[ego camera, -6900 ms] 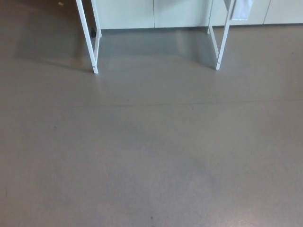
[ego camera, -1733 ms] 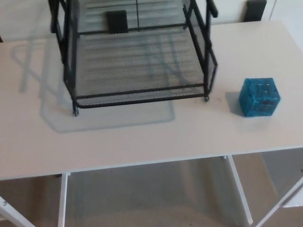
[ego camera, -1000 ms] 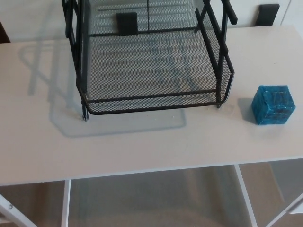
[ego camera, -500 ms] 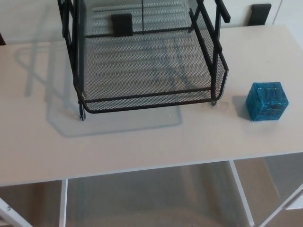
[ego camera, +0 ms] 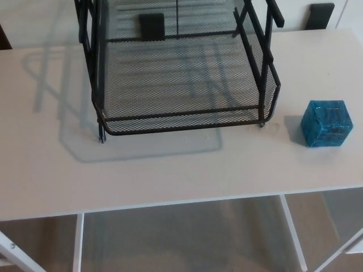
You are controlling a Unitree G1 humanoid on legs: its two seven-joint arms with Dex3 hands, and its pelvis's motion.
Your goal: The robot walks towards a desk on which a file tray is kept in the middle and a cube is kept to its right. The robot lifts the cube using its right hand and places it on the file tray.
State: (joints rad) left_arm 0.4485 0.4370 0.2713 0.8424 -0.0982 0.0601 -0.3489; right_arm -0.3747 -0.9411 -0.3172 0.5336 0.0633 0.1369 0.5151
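Black hands: saw neither, so could not tell fingers spread or closed. Found the teal cube (ego camera: 326, 123) on the white desk (ego camera: 170, 170), right of the black mesh file tray (ego camera: 181, 123), near but apart. Feared a blind reach knocking the cube off the desk's edge. Against half a second before, noted only a camera shift.

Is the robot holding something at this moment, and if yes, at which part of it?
Nothing is seen held. Neither hand is in view, and the blue cube sits free on the desk, to the right of the file tray.
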